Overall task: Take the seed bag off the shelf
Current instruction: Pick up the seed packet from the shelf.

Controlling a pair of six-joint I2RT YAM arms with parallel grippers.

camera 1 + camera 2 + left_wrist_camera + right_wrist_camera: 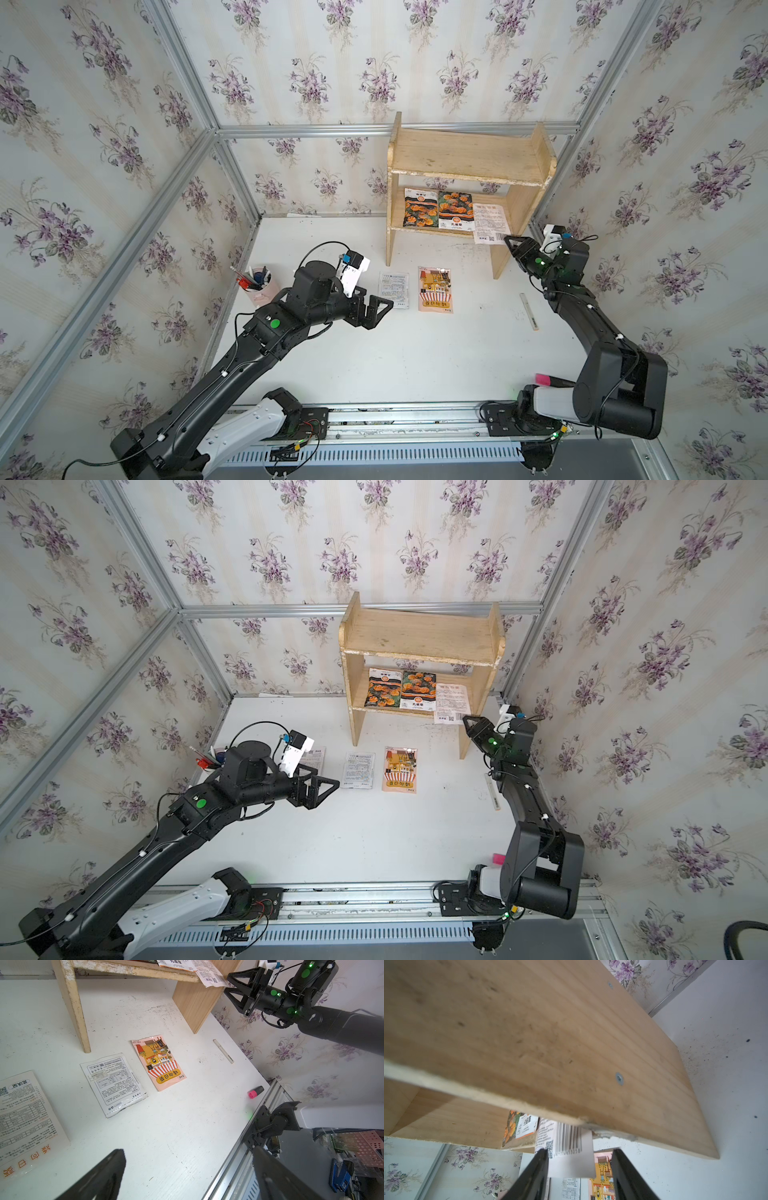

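The pale wooden shelf stands at the back right. On its lower tier a white seed bag lies at the right end, its barcode edge hanging over the front. My right gripper is open, its jaws on either side of that overhanging edge; one finger touches the bag and a gap shows at the other. My left gripper hovers wide open and empty over the table.
Two orange-flower bags lie on the same tier. On the table lie a white bag, a pink-and-orange bag, another white bag, a white pen and a pink marker. A pen cup stands at the left.
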